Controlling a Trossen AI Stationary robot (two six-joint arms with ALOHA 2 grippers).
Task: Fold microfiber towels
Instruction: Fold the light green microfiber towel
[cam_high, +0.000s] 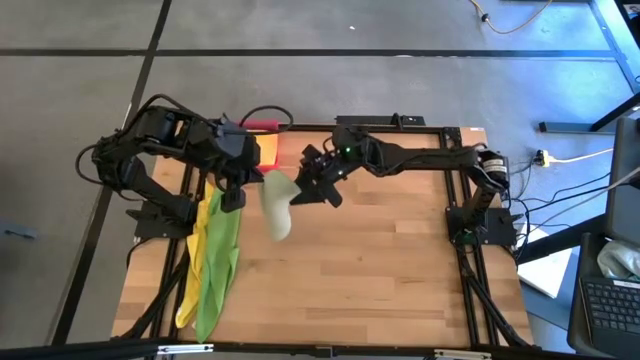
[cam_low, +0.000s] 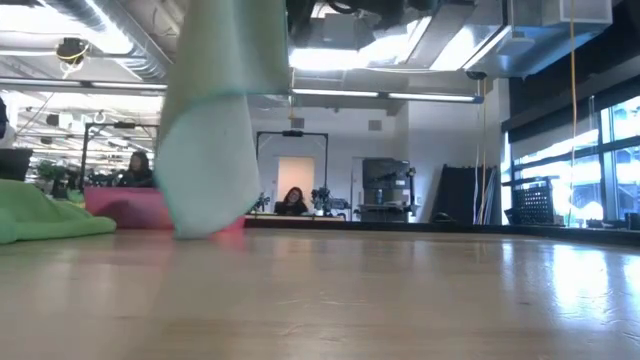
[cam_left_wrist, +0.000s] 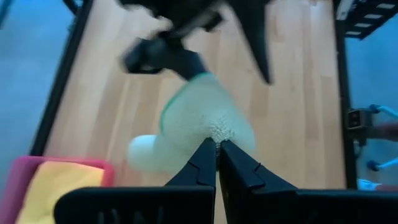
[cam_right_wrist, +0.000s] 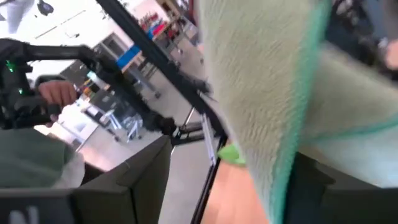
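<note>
Three loose cloths: pale olive-green microfiber towel (cam_high: 277, 205) pinched by closed left gripper (cam_left_wrist: 217, 148); bright green towel (cam_high: 220, 262) and yellow towel (cam_high: 193, 270) lying flat. Right gripper (cam_high: 308, 185) open beside it. All views but right wrist show pink-red tray (cam_left_wrist: 17, 169).

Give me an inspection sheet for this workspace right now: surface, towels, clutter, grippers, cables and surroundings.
Surface: wooden table, mostly bare on the right arm's side.
Job's things: pale green towel hanging in the air above the table; bright green towel and yellow towel lying along the left edge; another yellow cloth in the pink-red tray at the far edge.
Clutter: nothing seen.
Grippers: left gripper shut on the pale green towel; right gripper open beside it, holding nothing.
Cables: white cable on the floor, right of the table.
Surroundings: seated person in the room behind; laptop at right.
</note>
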